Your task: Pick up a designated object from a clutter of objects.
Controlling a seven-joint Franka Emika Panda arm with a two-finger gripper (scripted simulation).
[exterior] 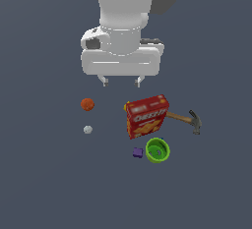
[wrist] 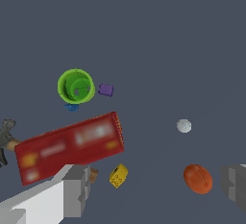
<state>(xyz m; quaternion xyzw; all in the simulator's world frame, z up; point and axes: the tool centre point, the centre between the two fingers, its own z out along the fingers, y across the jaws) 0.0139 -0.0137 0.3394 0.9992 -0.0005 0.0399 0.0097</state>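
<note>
The tiny whitish-grey ball (exterior: 87, 129) lies on the dark floor at the exterior view's left, just in front of the orange-red ball (exterior: 87, 104). It also shows in the wrist view (wrist: 184, 126), with the orange-red ball (wrist: 198, 178) near it. My gripper (exterior: 120, 81) is open and empty, raised above the floor, behind the clutter, between the orange-red ball and the red cracker box (exterior: 146, 116). Its fingers (wrist: 72, 192) frame the wrist view's lower corners.
The red cracker box (wrist: 69, 146) lies beside a wooden-handled hammer (exterior: 187, 120). A lime-green cup (exterior: 157, 150) and a small purple cube (exterior: 138, 152) sit in front of the box. A small yellow object (wrist: 118, 175) and a blue bit (wrist: 71, 106) show in the wrist view.
</note>
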